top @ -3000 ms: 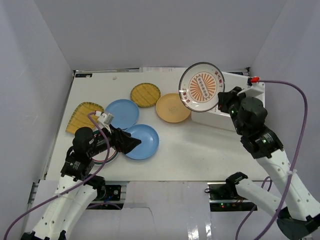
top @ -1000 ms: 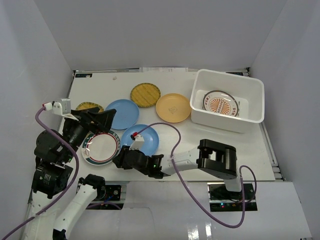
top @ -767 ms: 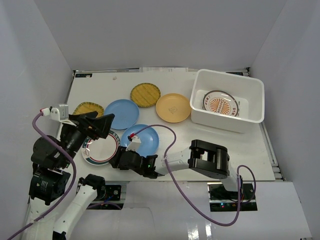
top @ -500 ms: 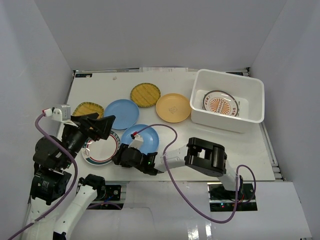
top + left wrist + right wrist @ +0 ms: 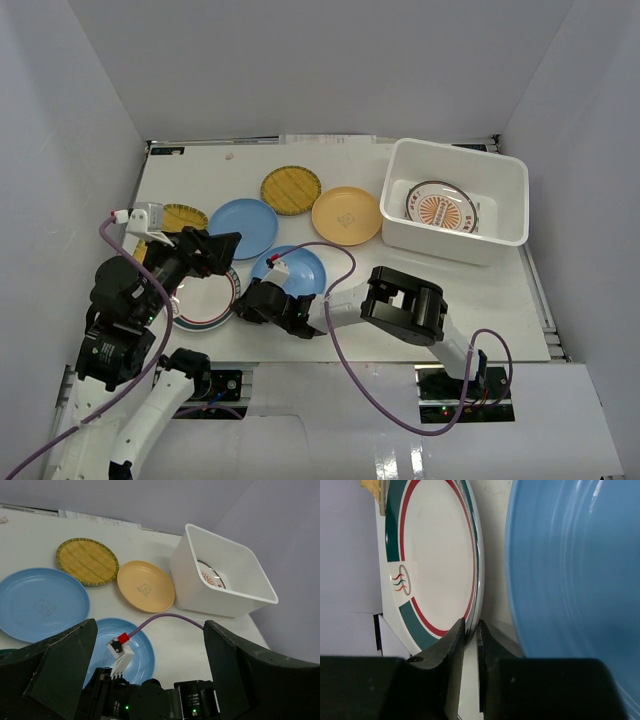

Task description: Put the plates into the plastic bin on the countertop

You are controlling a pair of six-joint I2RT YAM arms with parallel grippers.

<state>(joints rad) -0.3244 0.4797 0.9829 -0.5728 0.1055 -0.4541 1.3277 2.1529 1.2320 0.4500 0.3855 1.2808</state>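
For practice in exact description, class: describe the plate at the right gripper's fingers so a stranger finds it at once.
On the large white countertop, look to the near left corner, beside the nearer light blue round plate. The white round plate there is the only one rimmed with dark green bands and a thin red ring; the right gripper pinches its edge.

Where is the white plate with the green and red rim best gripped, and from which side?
The white plate lies flat, so take its thin raised rim on the side facing the nearest blue plate, coming in low from there.
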